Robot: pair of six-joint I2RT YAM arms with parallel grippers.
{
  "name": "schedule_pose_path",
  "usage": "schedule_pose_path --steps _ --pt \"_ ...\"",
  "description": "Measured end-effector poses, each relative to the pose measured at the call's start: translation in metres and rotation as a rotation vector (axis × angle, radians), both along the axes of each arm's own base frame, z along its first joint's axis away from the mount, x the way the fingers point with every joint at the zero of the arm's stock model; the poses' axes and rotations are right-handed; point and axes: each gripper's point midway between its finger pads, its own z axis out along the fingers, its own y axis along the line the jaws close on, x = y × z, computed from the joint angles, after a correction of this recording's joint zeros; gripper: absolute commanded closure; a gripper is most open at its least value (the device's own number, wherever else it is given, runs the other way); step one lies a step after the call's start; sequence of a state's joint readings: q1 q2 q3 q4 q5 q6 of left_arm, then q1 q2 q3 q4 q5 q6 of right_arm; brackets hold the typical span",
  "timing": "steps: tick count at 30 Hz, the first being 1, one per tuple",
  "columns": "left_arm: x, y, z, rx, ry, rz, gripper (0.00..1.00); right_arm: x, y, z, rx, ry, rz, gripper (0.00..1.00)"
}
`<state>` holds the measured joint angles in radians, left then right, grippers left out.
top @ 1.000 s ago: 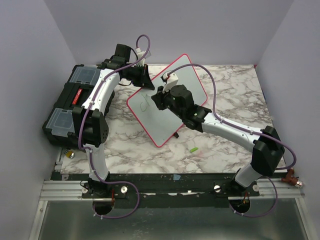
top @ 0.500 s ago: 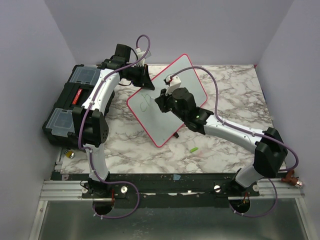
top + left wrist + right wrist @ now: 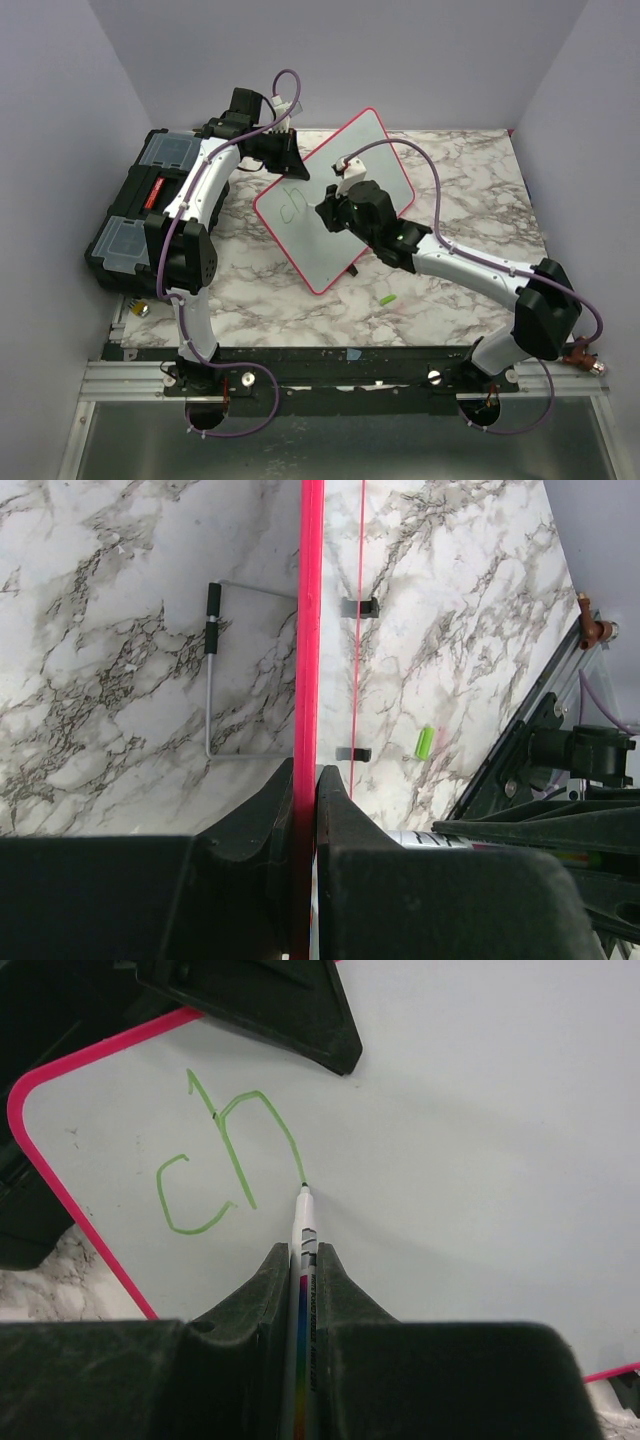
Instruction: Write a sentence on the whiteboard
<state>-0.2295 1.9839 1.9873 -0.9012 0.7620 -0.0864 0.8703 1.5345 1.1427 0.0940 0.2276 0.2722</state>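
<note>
Two green letters (image 3: 231, 1155) on the whiteboard (image 3: 480, 1110)
The right gripper (image 3: 302, 1255) grips a marker (image 3: 305, 1222), tip touching the letters just ahead; the left gripper (image 3: 305, 778) clamps the whiteboard rim.

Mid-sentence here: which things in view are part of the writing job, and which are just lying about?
In the job: whiteboard, its edge clamped by the left gripper; marker held in the right gripper, tip on the board; green letters "ch".
Lying about: black toolbox at the left; small green piece on the table, maybe a cap.
</note>
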Motion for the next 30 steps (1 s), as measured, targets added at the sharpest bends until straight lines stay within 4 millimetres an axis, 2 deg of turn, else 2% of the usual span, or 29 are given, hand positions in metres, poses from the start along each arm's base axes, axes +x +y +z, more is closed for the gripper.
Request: schedule_pose_path --steps 6,14,25,30 --pt "0.0 0.0 0.001 -0.002 0.002 0.002 1.0 -0.007 -0.008 -0.006 -0.029 0.025 0.0 0.99" --pt "-0.001 -0.002 0.003 -0.003 -0.001 0.0 1.0 -0.013 -0.014 0.0 -0.037 0.033 0.004 0.99" --pt "-0.001 -0.002 0.003 -0.004 -0.002 0.0 1.0 -0.002 -0.007 0.038 0.004 -0.036 -0.005 0.99" --pt "-0.001 -0.002 0.003 -0.004 -0.003 0.0 1.0 0.004 -0.003 0.039 -0.004 -0.048 -0.01 0.99"
